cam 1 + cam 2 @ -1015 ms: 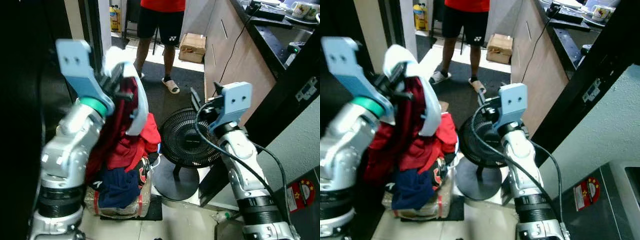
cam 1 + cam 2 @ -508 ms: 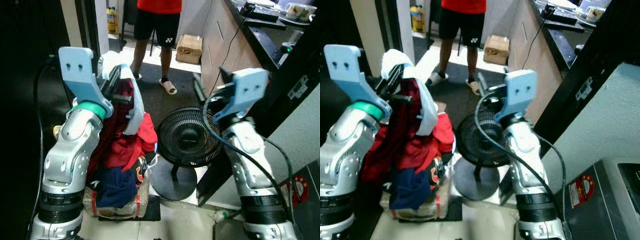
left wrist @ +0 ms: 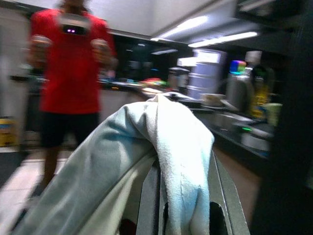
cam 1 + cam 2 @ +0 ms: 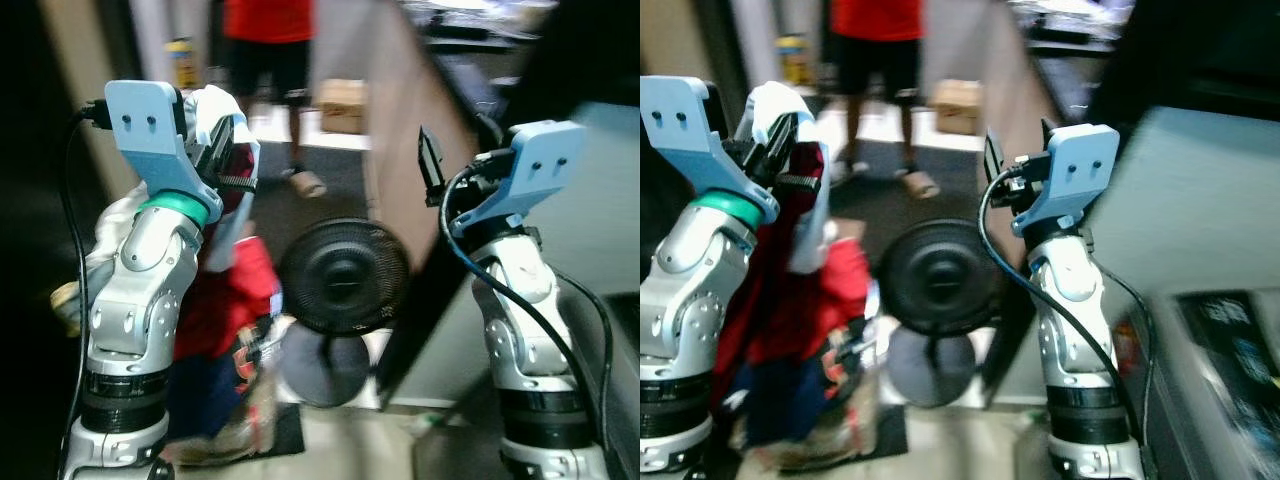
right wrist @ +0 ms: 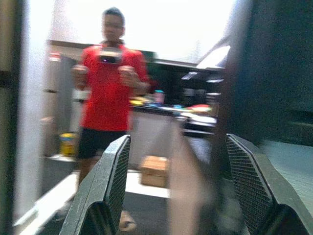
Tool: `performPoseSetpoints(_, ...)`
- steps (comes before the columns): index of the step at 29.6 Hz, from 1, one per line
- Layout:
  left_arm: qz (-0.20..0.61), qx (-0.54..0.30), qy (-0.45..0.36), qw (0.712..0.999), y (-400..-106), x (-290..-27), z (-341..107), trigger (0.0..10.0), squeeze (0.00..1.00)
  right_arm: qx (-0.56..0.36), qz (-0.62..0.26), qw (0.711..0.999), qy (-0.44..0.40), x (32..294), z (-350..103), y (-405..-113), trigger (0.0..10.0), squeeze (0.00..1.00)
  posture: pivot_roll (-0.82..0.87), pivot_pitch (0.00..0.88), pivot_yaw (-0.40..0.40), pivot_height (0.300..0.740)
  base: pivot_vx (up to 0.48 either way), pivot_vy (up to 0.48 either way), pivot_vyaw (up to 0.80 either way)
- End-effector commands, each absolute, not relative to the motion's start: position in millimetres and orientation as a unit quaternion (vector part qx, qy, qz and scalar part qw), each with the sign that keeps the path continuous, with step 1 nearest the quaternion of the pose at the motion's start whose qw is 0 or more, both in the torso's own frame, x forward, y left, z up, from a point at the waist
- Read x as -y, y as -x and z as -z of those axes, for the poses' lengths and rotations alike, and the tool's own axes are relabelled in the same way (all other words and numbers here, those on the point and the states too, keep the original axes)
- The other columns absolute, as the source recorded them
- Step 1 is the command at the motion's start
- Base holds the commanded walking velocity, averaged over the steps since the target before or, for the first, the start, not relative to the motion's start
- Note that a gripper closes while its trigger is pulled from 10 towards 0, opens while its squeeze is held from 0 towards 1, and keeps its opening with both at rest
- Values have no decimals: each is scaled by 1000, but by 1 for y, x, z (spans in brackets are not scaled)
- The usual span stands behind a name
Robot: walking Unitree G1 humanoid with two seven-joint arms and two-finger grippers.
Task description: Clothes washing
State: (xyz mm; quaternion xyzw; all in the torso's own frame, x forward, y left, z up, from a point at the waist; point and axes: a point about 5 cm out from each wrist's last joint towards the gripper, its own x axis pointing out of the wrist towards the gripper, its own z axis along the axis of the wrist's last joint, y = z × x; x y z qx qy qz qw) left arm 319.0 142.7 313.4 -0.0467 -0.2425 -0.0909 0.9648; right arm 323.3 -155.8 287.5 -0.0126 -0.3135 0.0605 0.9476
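Note:
My left gripper point(image 4: 222, 152) is raised at chest height and shut on a bundle of clothes, a white cloth point(image 3: 166, 142) draped over its fingers with a red garment point(image 4: 240, 185) hanging under it. Below it, more red and dark blue clothes point(image 4: 225, 310) are heaped on a bag on the floor. My right gripper point(image 5: 178, 196) is held up at the right, open, with nothing between its fingers point(image 5: 110, 181). The eye views are blurred.
A black floor fan point(image 4: 343, 275) stands between my arms. A person in a red shirt and black shorts point(image 4: 875, 45) stands ahead, with a cardboard box point(image 4: 343, 105) on the floor beside them. A wooden counter point(image 4: 420, 120) runs along the right.
The whole picture has swung and blurred, so the camera is turning. My right arm has risen higher. My left gripper still holds the same clothes.

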Motion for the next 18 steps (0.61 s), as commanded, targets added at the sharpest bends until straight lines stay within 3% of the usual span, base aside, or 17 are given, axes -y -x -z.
performPoseSetpoints(1, 96, 262, 46, 959, -315, -142, -320, 10000, 0, 311, -66, 948, 7, 153, -289, -324, 10000, 0, 40, 2, -47, 740, 0, 0, -800)
performPoseSetpoints(18, 87, 270, 40, 958, -315, -146, -323, 10000, 0, 309, -87, 947, -3, 142, -292, -325, 10000, 0, 56, 6, -52, 740, 0, 0, -800)
